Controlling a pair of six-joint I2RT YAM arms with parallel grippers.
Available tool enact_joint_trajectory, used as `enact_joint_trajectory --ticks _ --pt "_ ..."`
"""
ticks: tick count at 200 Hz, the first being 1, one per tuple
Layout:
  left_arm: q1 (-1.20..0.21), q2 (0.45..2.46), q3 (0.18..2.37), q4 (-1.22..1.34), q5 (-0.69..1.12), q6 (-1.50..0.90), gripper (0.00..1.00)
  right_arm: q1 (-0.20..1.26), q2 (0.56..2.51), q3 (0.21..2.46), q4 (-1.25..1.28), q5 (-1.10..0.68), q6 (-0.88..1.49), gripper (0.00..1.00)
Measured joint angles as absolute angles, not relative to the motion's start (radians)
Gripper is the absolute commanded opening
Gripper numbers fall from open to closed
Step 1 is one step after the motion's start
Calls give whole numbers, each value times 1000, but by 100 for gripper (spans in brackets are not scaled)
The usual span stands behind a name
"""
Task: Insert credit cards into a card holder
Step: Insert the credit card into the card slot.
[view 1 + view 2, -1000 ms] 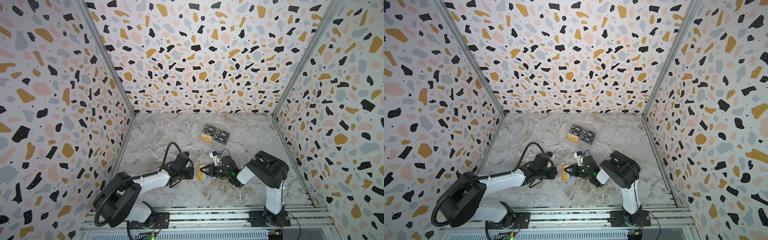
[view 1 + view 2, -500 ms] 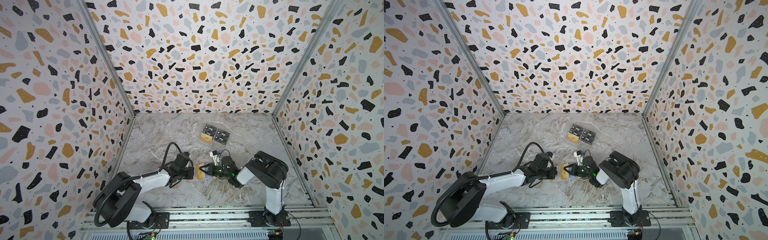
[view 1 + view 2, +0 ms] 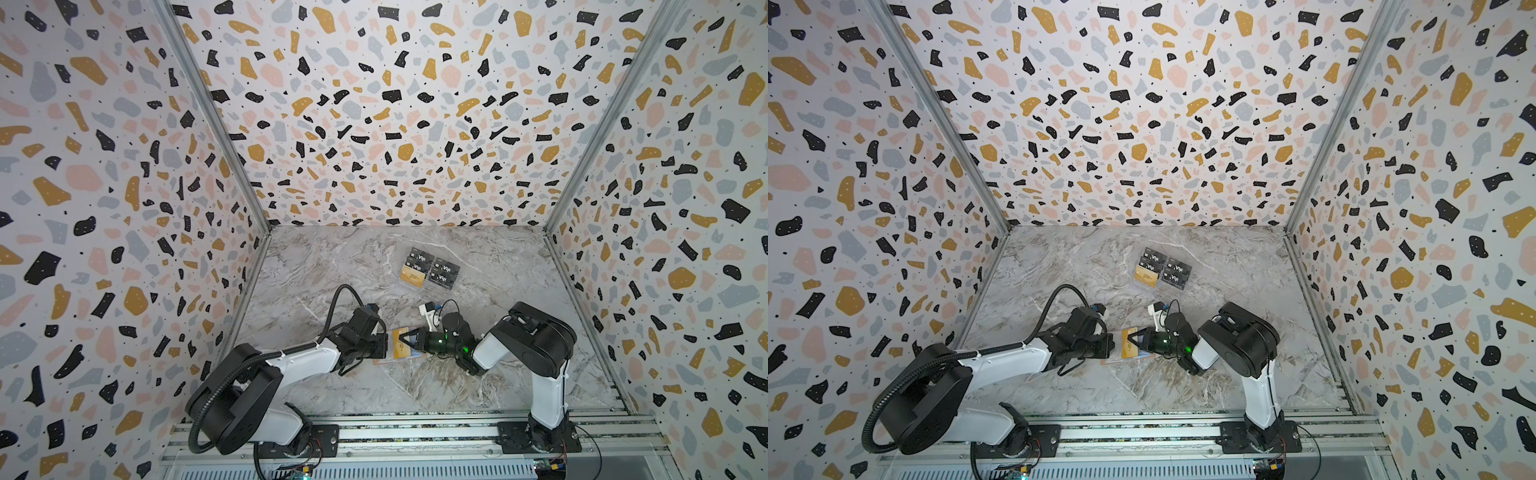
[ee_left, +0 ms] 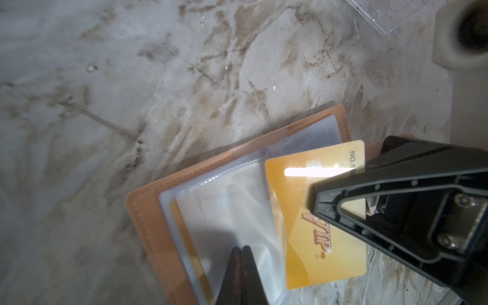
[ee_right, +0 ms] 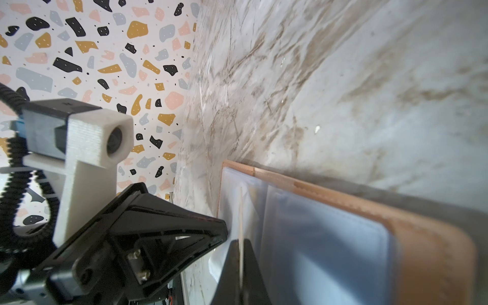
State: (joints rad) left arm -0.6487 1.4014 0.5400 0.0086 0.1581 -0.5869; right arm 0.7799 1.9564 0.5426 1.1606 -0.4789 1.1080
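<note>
The salmon-pink card holder (image 4: 148,224) lies open on the marble floor between the two arms, its clear sleeves facing up; in both top views only a pink edge (image 3: 380,360) (image 3: 1115,360) shows. My left gripper (image 4: 240,249) (image 3: 384,345) is shut on a puckered clear sleeve (image 4: 232,211). My right gripper (image 5: 240,241) (image 3: 409,337) is shut on a gold credit card (image 4: 317,237) (image 3: 401,347), held over the sleeves at the pinched sleeve's edge. That card is edge-on (image 5: 240,211) in the right wrist view. A second gold card (image 4: 182,232) shows inside a sleeve.
A clear acrylic stand (image 3: 430,270) (image 3: 1163,269) stands further back on the floor, holding black "Vip" cards and one gold card (image 3: 412,276). Patterned walls enclose three sides; the arm bases sit on a metal rail (image 3: 415,432) at the front.
The right gripper has edged slightly toward the left gripper with the gold card. The left arm and the card holder have not visibly moved.
</note>
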Motion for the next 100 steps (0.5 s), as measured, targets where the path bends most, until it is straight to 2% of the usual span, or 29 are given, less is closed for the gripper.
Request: enact_joint_trajectory --ticks 100 --pt "-649 1401 540 7 158 -587 0 763 1955 551 1092 -561 1170 0"
